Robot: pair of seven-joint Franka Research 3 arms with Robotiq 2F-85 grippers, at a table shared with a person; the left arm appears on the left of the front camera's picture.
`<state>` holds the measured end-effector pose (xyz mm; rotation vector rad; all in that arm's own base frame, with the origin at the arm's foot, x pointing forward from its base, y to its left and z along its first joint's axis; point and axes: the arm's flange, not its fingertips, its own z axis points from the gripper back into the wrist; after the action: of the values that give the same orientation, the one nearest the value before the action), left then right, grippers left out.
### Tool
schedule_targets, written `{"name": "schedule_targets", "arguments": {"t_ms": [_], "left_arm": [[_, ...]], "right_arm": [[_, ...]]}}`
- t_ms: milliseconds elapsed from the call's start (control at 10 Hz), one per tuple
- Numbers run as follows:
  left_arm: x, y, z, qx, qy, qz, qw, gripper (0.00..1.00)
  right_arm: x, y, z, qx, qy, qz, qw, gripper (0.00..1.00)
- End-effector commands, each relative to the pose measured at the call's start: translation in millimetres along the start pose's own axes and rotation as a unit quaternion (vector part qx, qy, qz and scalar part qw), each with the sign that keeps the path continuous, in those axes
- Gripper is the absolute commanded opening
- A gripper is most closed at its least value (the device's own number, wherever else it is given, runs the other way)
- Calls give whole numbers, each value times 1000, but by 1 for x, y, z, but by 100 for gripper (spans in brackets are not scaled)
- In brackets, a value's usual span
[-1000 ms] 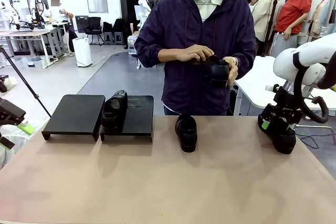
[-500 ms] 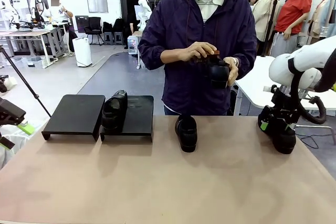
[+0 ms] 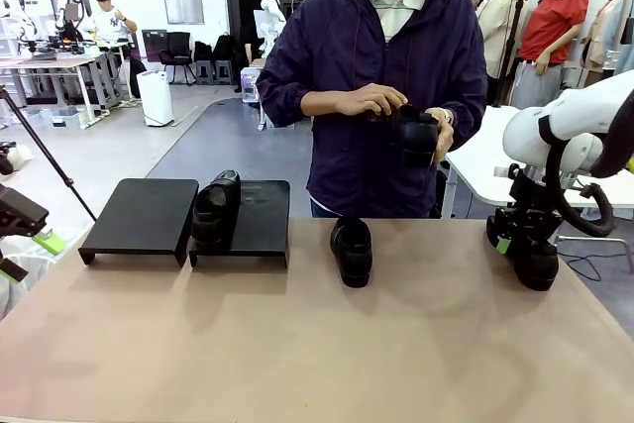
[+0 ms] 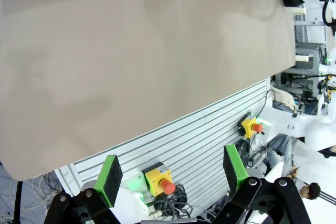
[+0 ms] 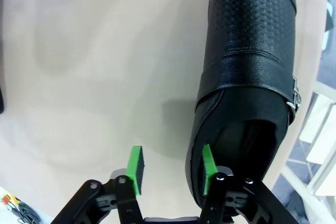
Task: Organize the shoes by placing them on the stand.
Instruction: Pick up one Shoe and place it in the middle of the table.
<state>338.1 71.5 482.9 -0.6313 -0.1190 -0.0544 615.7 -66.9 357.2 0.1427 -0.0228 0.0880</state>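
Tabletop (image 5: 79,51): left jaws open; wrist view shows right jaws open beside shoe (image 5: 247,61).

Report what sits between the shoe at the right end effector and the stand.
A second glossy black leather shoe lies between them, on the line from the matching shoe at the right end effector to the low matte-black tray stand. Nothing else visible blocks it.

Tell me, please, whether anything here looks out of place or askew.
One shoe sits at the very left edge of the right tray, by the gap to the left tray, not centred. Whether it overhangs, I cannot tell.
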Motion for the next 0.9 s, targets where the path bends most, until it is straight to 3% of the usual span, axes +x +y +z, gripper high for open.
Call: {"name": "schedule_targets", "arguments": {"t_ms": [0, 600, 800], "left_arm": [[1, -1, 2, -9, -1, -4, 1000, 100], [1, -1, 2, -9, -1, -4, 1000, 100], [1, -1, 2, -9, -1, -4, 1000, 100]], "right_arm": [[4, 4, 1, -18, 4, 1, 1000, 0], [1, 1, 3, -19, 8, -5, 1000, 0], [-8, -4, 26, -25, -8, -39, 999, 0]]}}
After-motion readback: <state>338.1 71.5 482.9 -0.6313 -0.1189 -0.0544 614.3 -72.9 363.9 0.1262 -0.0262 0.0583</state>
